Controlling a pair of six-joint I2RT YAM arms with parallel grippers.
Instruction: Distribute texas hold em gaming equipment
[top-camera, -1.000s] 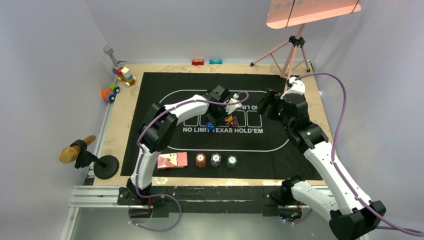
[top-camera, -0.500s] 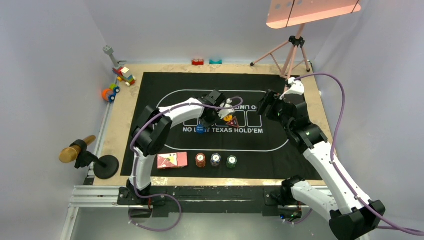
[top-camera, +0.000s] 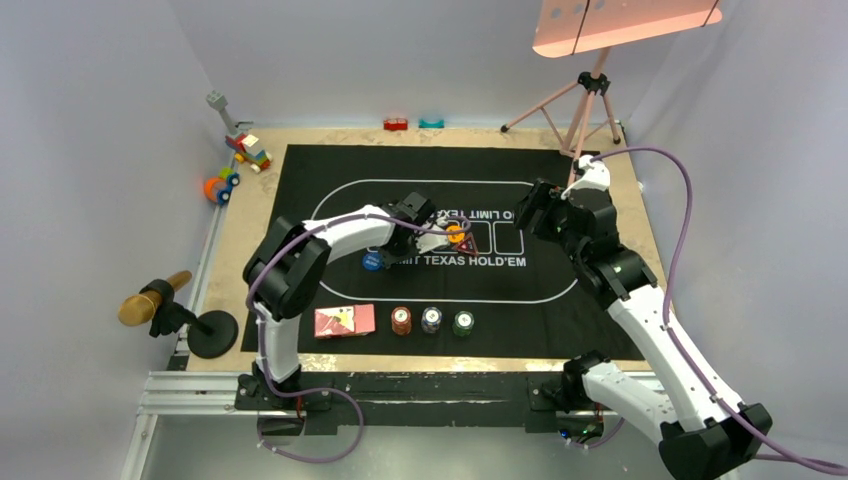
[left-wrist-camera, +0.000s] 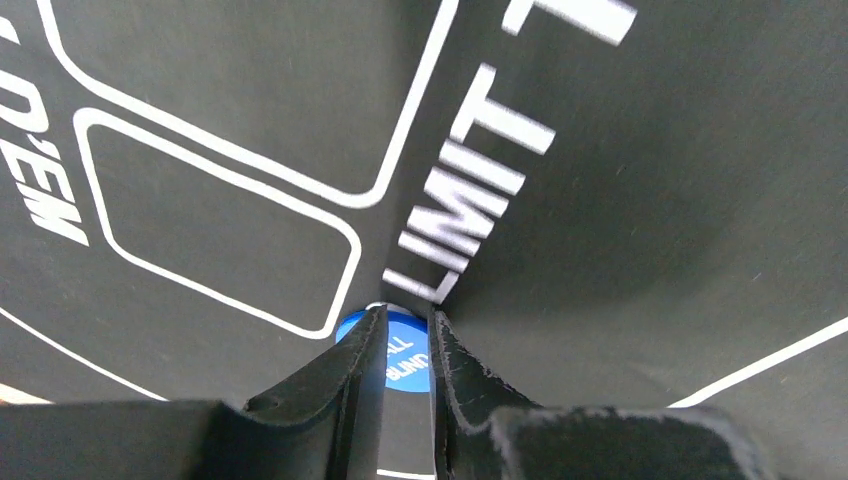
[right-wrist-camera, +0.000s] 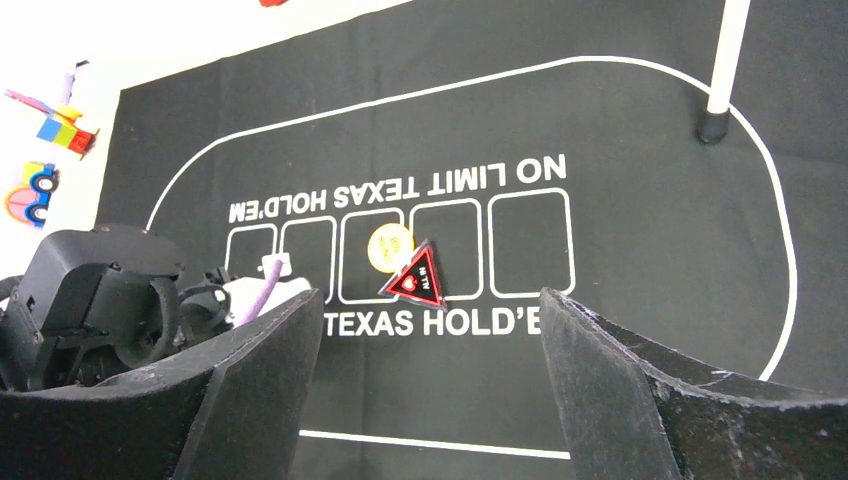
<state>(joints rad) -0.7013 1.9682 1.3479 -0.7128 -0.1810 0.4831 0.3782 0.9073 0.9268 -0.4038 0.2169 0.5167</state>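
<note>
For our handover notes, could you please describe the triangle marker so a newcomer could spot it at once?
Find the black mat and its row of five white boxes between the lines of print. The triangle marker lies at the middle box's edge, beside an orange disc. It alone is three-cornered, dark with a red rim.

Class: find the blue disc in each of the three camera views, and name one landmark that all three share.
Top external: blue disc left of centre, at the left end of the nearer white lettering.
Left wrist: disc at bottom centre, just below the word LIMIT.
Right wrist: not in view.
Shared landmark: that white lettering.
</note>
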